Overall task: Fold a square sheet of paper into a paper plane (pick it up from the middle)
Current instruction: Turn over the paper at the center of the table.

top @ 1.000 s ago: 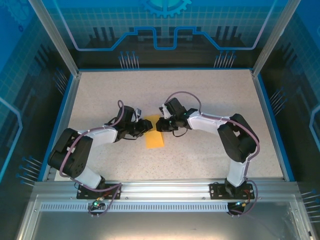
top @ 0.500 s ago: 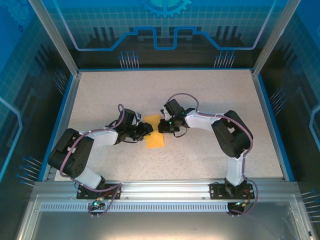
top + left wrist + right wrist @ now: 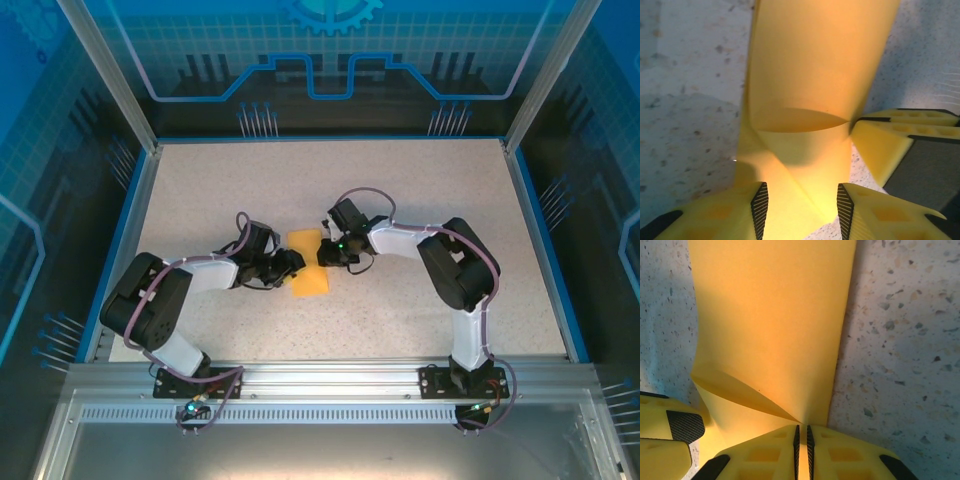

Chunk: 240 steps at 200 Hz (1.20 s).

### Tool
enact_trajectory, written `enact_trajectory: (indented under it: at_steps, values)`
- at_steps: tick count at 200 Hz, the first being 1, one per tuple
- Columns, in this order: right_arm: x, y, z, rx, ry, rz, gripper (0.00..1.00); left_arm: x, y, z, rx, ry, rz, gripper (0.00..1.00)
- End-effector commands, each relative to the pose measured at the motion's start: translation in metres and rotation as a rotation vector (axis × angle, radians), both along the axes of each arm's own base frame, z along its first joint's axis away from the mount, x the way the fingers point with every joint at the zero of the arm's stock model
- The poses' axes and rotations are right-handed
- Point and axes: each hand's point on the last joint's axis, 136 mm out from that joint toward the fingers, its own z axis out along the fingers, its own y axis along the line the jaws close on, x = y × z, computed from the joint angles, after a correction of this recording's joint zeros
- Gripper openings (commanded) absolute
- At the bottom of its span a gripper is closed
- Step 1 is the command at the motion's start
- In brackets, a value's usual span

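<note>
The orange-yellow sheet of paper (image 3: 309, 262) lies mid-tabletop (image 3: 430, 200), folded to a rectangle, between the two arms. The right fingers (image 3: 765, 452) are pinched together on its right edge, with a flap raised there. The left fingers (image 3: 759, 202) stand parted at its left edge; whether they touch it I can't quite tell.

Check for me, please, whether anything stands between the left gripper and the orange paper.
Nothing visible does: the left gripper has its open jaws at the paper's left edge, and the right gripper pinches its other edge.
</note>
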Motion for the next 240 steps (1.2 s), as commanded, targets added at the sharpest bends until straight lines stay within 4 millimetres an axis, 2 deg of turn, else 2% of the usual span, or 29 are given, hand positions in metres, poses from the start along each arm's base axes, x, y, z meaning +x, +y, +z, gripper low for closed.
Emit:
enact_trajectory:
  at_steps: [1, 38, 85, 188, 240]
  values:
    - [0.006, -0.004, -0.004, -0.013, 0.015, -0.023, 0.16, -0.002, 0.003, 0.003, 0.031, -0.008, -0.008, 0.47]
    - [0.006, -0.006, -0.007, -0.015, 0.026, -0.034, 0.15, 0.004, -0.004, 0.006, -0.002, -0.016, -0.007, 0.48]
    - [0.004, -0.006, -0.009, 0.012, 0.043, -0.049, 0.15, 0.012, -0.009, 0.012, -0.020, -0.038, -0.013, 0.39]
    - [0.001, -0.008, -0.011, 0.017, 0.052, -0.054, 0.14, 0.020, -0.018, 0.006, -0.054, -0.025, -0.023, 0.41]
    - [0.001, -0.009, -0.011, 0.026, 0.055, -0.060, 0.14, 0.025, -0.022, 0.014, -0.089, -0.070, -0.026, 0.35]
